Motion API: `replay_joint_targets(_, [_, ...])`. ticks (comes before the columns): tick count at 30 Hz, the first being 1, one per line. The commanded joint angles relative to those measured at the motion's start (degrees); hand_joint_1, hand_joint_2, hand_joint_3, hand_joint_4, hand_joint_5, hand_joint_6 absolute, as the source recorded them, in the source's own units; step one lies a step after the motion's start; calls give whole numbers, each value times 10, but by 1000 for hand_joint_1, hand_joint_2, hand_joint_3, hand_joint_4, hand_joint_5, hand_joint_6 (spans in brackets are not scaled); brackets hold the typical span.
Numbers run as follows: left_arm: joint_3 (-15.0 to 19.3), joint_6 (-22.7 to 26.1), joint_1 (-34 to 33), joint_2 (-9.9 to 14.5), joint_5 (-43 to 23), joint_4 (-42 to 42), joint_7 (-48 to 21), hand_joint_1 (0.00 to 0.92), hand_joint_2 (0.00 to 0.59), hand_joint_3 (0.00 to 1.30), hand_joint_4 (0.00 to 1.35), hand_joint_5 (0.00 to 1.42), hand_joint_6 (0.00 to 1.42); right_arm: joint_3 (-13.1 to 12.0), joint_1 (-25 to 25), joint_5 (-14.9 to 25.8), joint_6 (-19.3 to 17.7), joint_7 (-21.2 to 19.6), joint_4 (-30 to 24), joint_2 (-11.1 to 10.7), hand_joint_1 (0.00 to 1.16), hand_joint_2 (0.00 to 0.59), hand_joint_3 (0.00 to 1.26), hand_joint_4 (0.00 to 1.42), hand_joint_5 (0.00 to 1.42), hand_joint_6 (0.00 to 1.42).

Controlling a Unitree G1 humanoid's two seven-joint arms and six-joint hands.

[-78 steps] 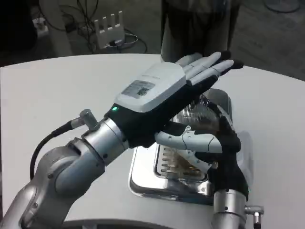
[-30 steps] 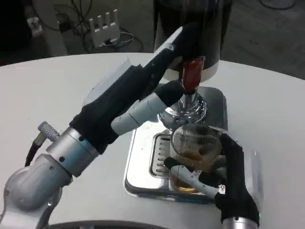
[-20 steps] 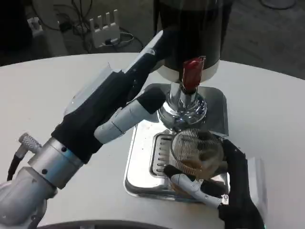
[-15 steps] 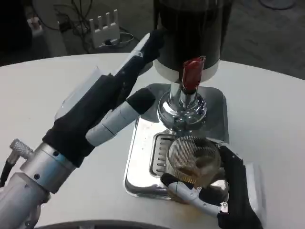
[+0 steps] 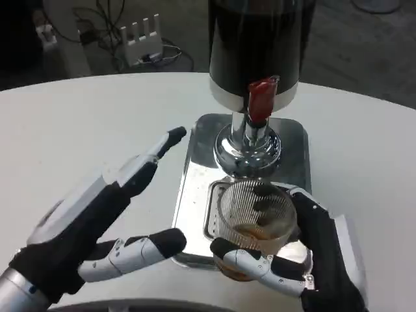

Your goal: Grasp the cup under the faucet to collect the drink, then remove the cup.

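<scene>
White tabletop (image 5: 78, 123) spreads across the head view, round-edged, with dark floor beyond it where a white router and black cables (image 5: 114, 19) lie. At lower left the left hand (image 5: 97, 224) hangs over the table beside the tray, palm turned inward, holding nothing; its fingers are stretched out and apart, one black-tipped finger reaching toward the tray's left rim and the thumb lying low near the tray's front corner.

A polished steel drip tray (image 5: 195, 169) sits in the middle, with a slotted grate visible at its left part. At its back stands the drink dispenser (image 5: 257, 45), a dark cylinder on a shiny chrome base, with a red tap lever (image 5: 260, 101) at its front and the chrome faucet (image 5: 250, 146) below that.

The cup (image 5: 255, 221) is over the front part of the tray, forward of the faucet. It is clear ribbed glass, its fine vertical ridges catching the light, with a wide round mouth and a little brown liquid showing at the bottom. The right hand (image 5: 305, 250) grips it from the right and front: the thumb wraps across the cup's near side and the black palm presses its right wall. The cup's base is clear of the tray.
</scene>
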Motion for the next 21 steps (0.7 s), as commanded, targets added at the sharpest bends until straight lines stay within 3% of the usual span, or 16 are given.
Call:
replay_joint_targets(1, [16, -80, 28, 37, 47, 27, 13, 0, 70, 0, 0, 0, 0, -3, -2, -2, 18, 30, -54, 8, 893, 98, 885, 988, 1201, 1382])
replay_joint_targets(5, [37, -135, 56, 51, 135, 34, 57, 0, 71, 0, 0, 0, 0, -9, 2, -10, 45, 66, -93, 1, 893, 94, 883, 988, 1201, 1382])
replay_joint_targets(8, [49, -148, 81, 57, 219, 25, 92, 0, 59, 0, 0, 0, 0, -14, 10, -13, 56, 85, -115, -7, 891, 92, 882, 988, 1201, 1382])
replay_joint_targets(15, [40, -125, 105, 78, 285, -4, 98, 0, 51, 0, 0, 0, 0, -23, 32, -34, 75, 146, -191, -43, 888, 90, 881, 988, 1201, 1382])
replay_joint_targets(21, [44, -100, 134, 76, 311, -55, 99, 0, 56, 0, 0, 0, 0, -26, 53, -49, 98, 185, -248, -53, 887, 89, 881, 988, 1201, 1382])
